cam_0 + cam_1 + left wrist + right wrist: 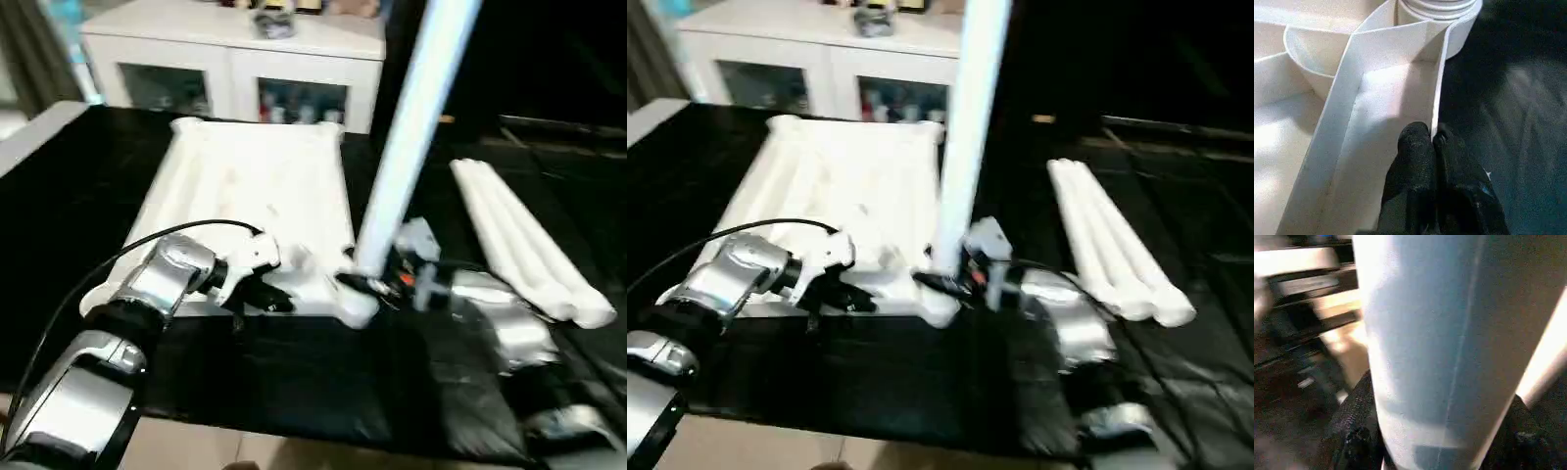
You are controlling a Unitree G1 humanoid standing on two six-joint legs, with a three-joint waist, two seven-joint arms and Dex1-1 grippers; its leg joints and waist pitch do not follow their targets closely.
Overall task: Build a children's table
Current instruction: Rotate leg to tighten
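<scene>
The white tabletop [250,181] lies upside down on the black surface, ribbed underside up. One white leg [411,127] stands upright in its near right corner lobe [358,308], tilted slightly to the right. My right gripper [364,284] is shut on the leg's base; the black fingers [1352,431] flank the leg [1440,347]. My left gripper [1431,134] is shut on the thin near rim wall [1440,93] of the tabletop, left of that corner. The other legs [529,240] lie side by side on the right.
A white glass-door cabinet [235,59] stands behind the work surface. A black cable [147,240] loops over my left forearm. The black surface [294,372] runs to a near edge just in front of me.
</scene>
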